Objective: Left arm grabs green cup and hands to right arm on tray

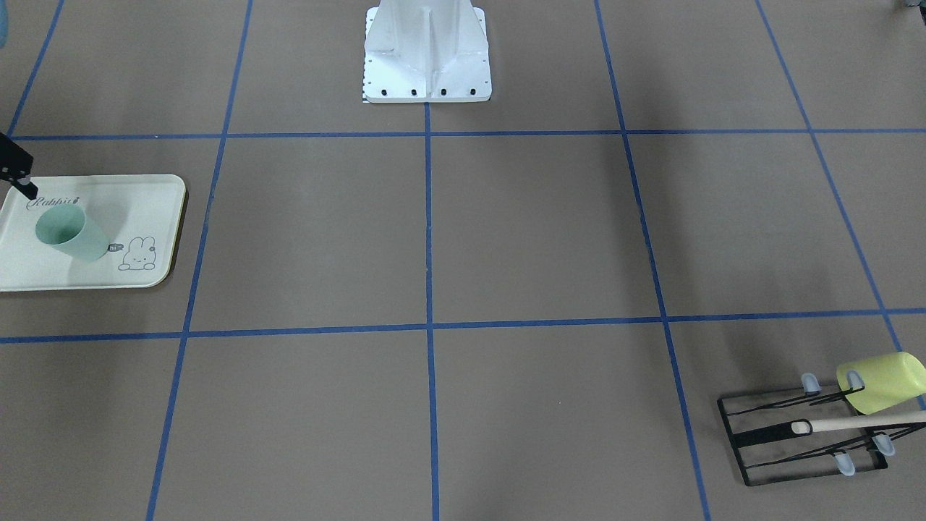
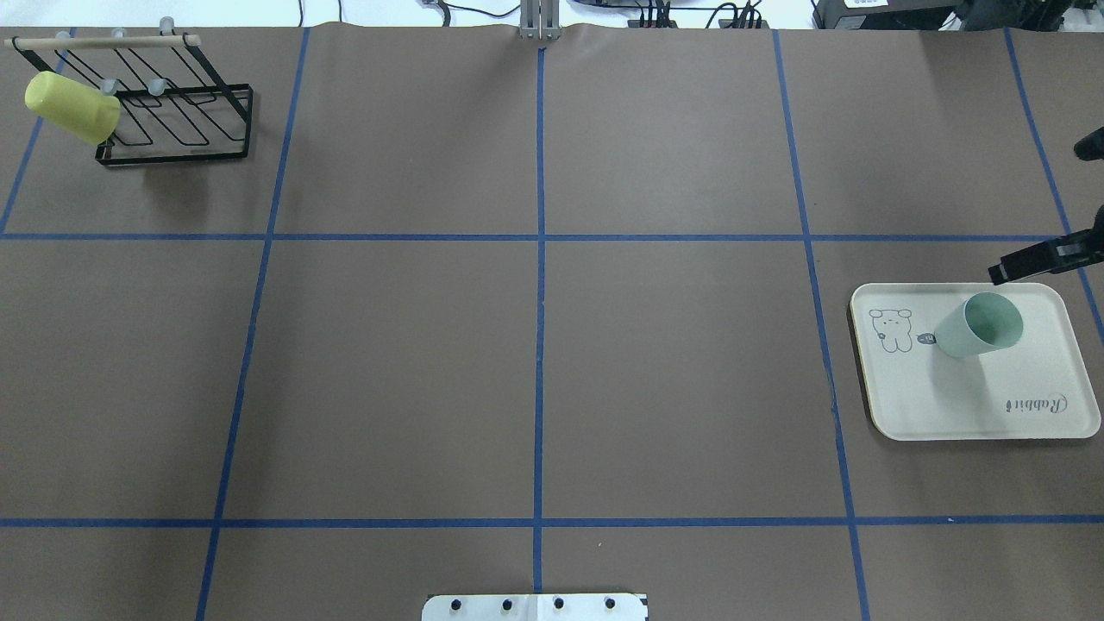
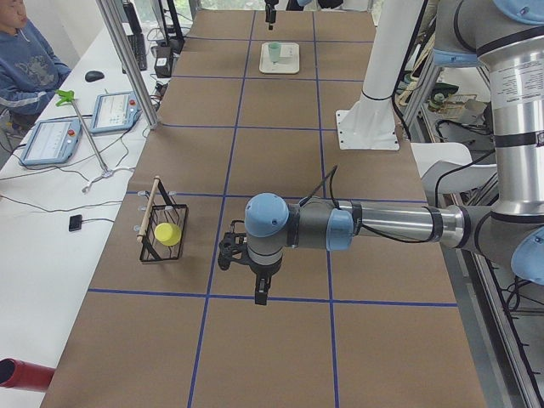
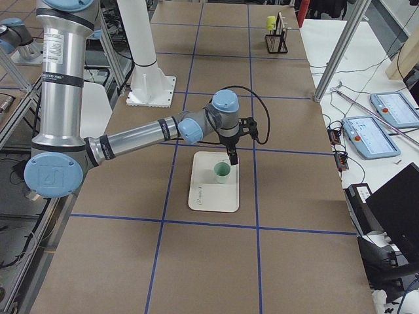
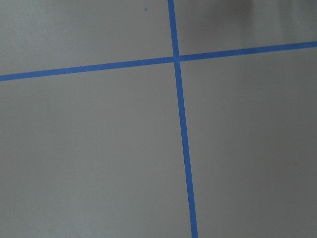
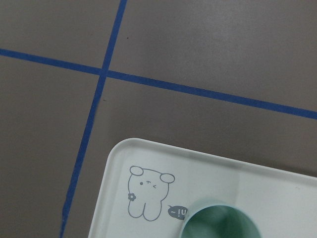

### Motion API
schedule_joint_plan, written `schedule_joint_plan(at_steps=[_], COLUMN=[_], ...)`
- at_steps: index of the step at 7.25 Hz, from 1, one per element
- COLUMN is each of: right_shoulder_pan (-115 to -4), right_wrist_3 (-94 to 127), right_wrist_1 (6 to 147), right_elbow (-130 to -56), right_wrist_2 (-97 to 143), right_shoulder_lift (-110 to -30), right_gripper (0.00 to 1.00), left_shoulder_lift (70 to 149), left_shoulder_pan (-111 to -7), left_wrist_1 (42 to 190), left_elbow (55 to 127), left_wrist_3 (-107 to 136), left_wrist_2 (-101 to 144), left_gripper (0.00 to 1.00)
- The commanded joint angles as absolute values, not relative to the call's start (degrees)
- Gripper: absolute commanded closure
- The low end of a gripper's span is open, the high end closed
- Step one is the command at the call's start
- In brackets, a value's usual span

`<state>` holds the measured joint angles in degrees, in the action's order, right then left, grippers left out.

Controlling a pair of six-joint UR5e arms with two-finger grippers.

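The green cup [image 1: 72, 233] [image 2: 979, 325] stands upright on the tray [image 1: 145, 195] [image 2: 949, 405], near its far edge and beside the bunny drawing, with nothing gripping it. My right gripper [image 2: 996, 276] [image 4: 233, 160] hangs just past the tray's far rim, apart from the cup. It looks open, though only one finger [image 1: 27, 189] shows. The right wrist view looks down on the tray corner [image 6: 148, 158] and cup rim [image 6: 220, 223]. My left gripper [image 3: 259, 293] points down over bare table far from the tray, and I cannot tell its state.
A black wire rack [image 2: 172, 121] [image 1: 803, 434] with a wooden bar holds a yellow-green cup [image 2: 73, 106] [image 1: 882, 380] at the far corner on my left. The white stand is at the near edge. A seated person [image 3: 25, 59] and tablets are beside the table.
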<state>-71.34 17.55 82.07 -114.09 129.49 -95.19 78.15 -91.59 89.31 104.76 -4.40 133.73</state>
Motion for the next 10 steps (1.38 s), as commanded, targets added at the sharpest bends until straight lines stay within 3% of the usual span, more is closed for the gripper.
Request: schedule_joint_plan(at_steps=[1, 3, 6, 10], right_shoulder_pan=[-84.8, -92.9, -93.1, -92.6], right_wrist_3=[-7.5, -18.4, -17.8, -16.9], right_wrist_1=[105.7, 113.4, 112.8, 102.8], right_elbow=[-114.5, -113.7, -110.2, -104.2], right_wrist_2=[130.3, 128.5, 126.9, 127.7], right_shoulder_lift=[-89.4, -90.6, -95.1, -96.2], right_gripper=[0.0, 0.0, 0.0, 0.0], left_shoulder_lift=[78.1, 78.0, 77.8, 77.5], left_shoulder_pan=[-91.7, -91.7, -91.7, -91.7], left_wrist_1=[89.4, 89.4, 89.3, 89.3], left_elbow=[104.8, 104.7, 104.7, 104.8], left_wrist_3=[-4.4, -4.3, -4.4, -4.4], left_wrist_2=[133.7, 133.7, 133.7, 133.7], left_gripper=[0.0, 0.0, 0.0, 0.0])
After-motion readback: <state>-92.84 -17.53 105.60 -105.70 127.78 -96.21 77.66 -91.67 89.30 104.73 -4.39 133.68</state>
